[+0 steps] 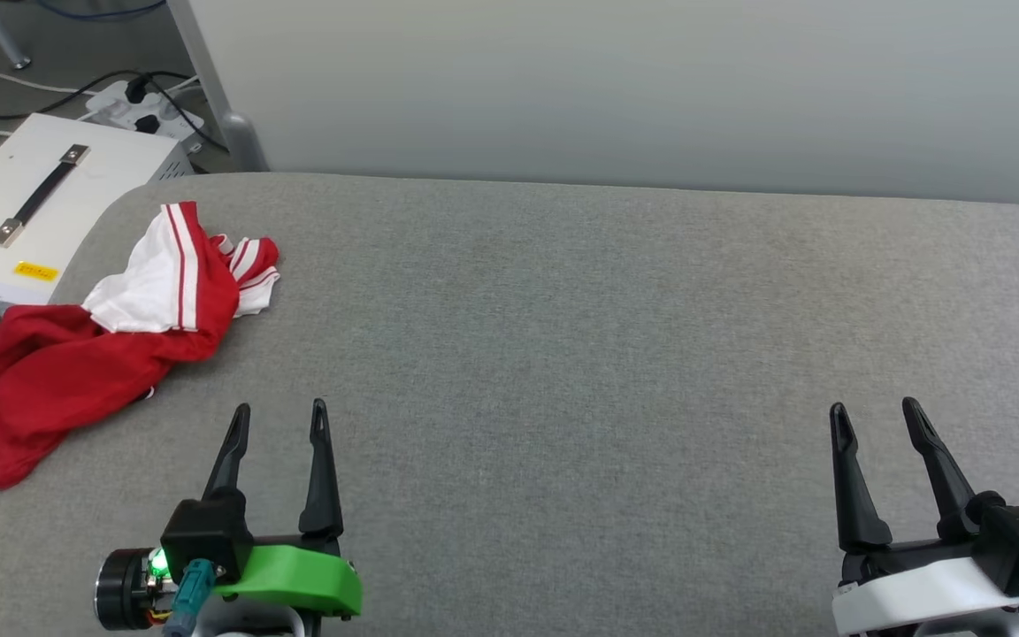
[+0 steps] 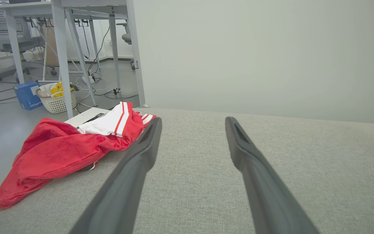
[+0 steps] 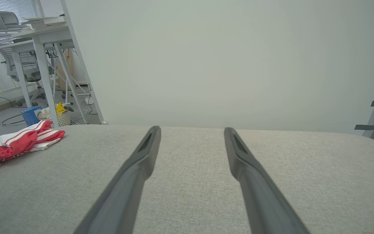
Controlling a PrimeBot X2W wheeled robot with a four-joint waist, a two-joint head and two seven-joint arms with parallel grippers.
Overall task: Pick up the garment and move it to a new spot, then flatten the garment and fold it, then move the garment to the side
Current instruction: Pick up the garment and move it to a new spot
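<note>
The red T-shirt (image 1: 76, 372) lies crumpled at the grey surface's (image 1: 563, 336) left corner, partly draped over its edge. The left tool (image 1: 280, 407) and right tool (image 1: 875, 407) hover released and empty, fingers spread, apparently ready for the pick-up. The left one is nearer the shirt.

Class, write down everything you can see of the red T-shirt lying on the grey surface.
The T-shirt is soft red fabric with white sleeves edged in red-and-white stripes. It lies crumpled in a loose heap, not folded, with a white sleeve bunched on top. It sits by the far left corner of the grey cloth surface, its red body spilling over the left edge. The open left gripper is near but not touching it.
</note>
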